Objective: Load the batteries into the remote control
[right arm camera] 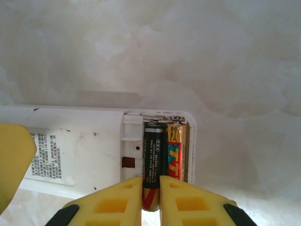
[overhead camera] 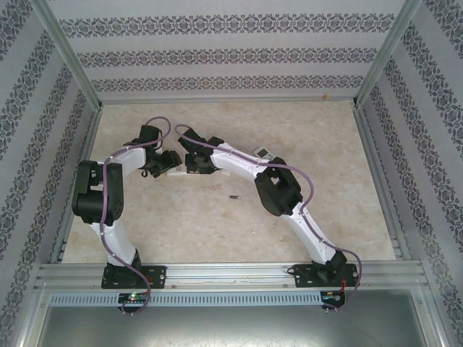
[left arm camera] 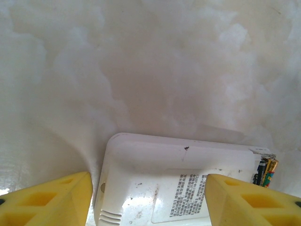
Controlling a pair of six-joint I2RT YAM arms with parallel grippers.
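A white remote control (left arm camera: pixel 155 165) lies back side up on the table, its battery bay uncovered. My right gripper (right arm camera: pixel 150 195) is shut on the lower end of a black battery (right arm camera: pixel 154 150). The battery's top end sits in the bay next to a gold battery (right arm camera: pixel 175 150) that lies seated there. My left gripper (left arm camera: pixel 149 181) stands open at the remote's other end: one finger (left arm camera: pixel 61 197) is just off the end, and the other (left arm camera: pixel 254 197) is over the printed label. In the top view both grippers meet at the remote (overhead camera: pixel 176 170).
A loose battery (overhead camera: pixel 234 195) lies on the marble-patterned table to the right of the grippers. A second remote (overhead camera: pixel 262 152) sits farther back on the right. Metal rails and patterned walls frame the table.
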